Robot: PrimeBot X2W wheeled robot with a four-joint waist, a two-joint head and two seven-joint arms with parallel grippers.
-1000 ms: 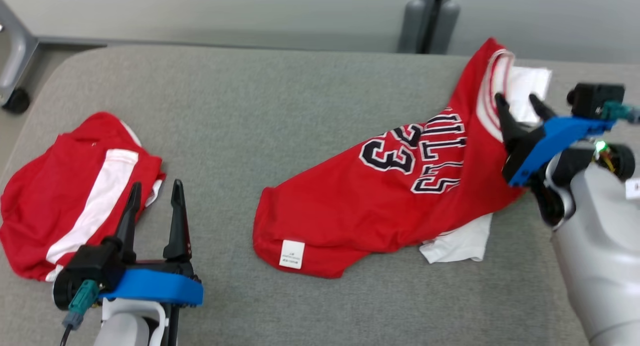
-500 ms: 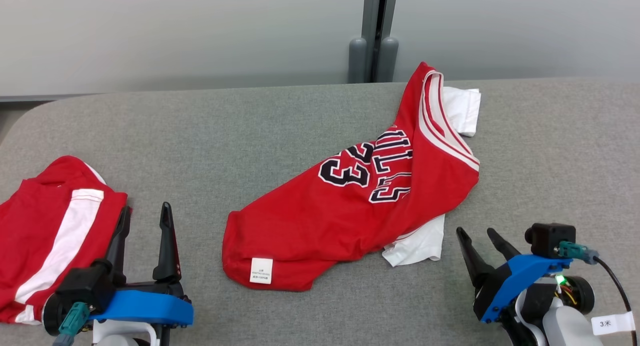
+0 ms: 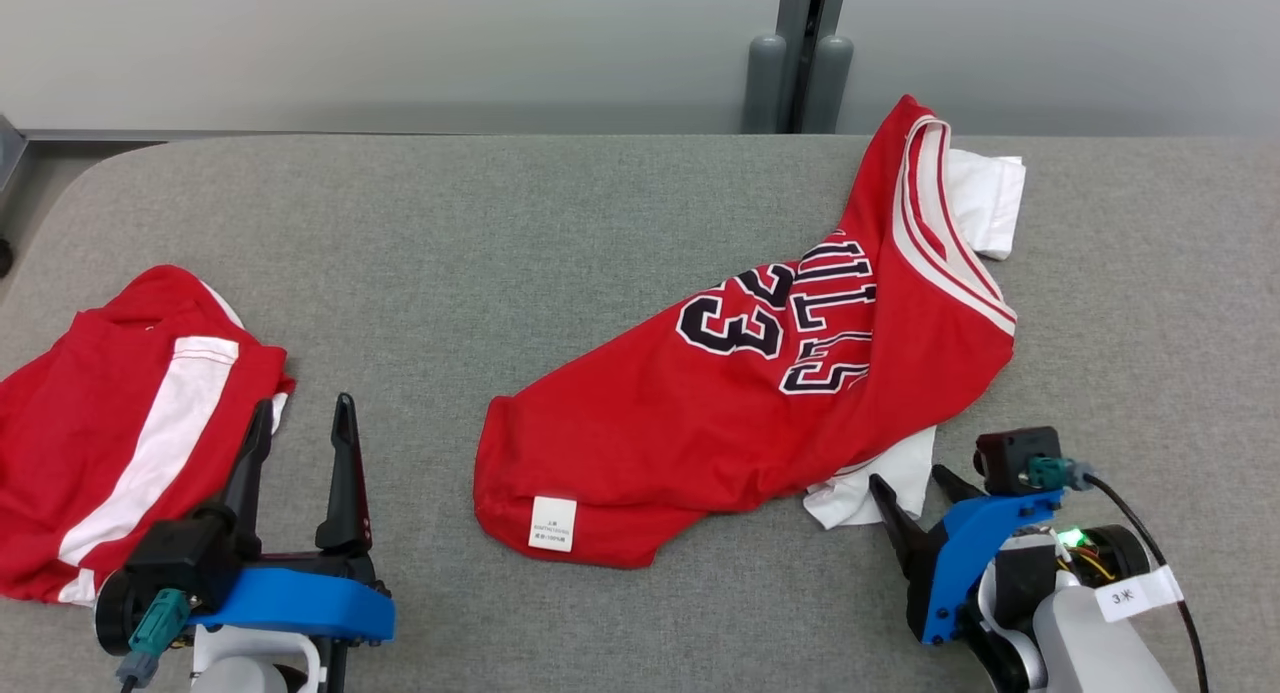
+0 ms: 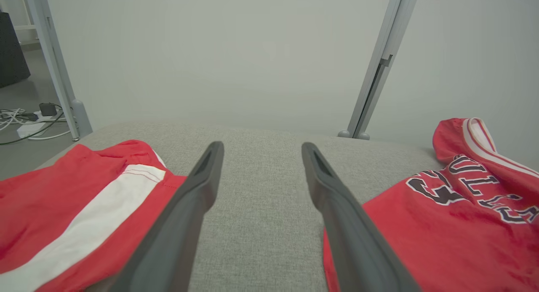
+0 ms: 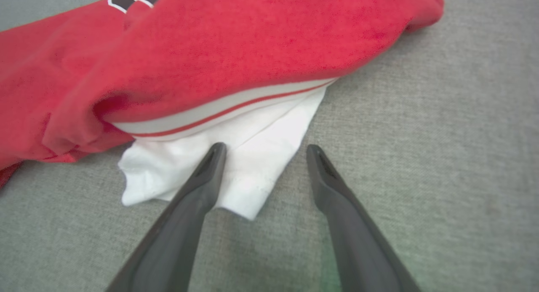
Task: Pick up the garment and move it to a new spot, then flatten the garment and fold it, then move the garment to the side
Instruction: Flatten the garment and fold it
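Observation:
The garment is a red jersey with dark "23" lettering, lying crumpled and slanted across the middle of the grey table. Its white sleeve pokes out at the near right, and another white piece sticks out at the far end. My right gripper stands open just before the near white sleeve, its left fingertip over the cloth and nothing held. The red cloth lies beyond it. My left gripper is open and empty at the near left, with the jersey on its right.
A second red garment with a white stripe lies bunched at the table's left end, right beside my left gripper. A grey post and a pale wall stand behind the table. Bare grey surface lies between the two garments.
My right gripper has drawn back from the jersey's collar at the far right to the near edge, by the white sleeve. The head camera has shifted. The left gripper has kept its place.

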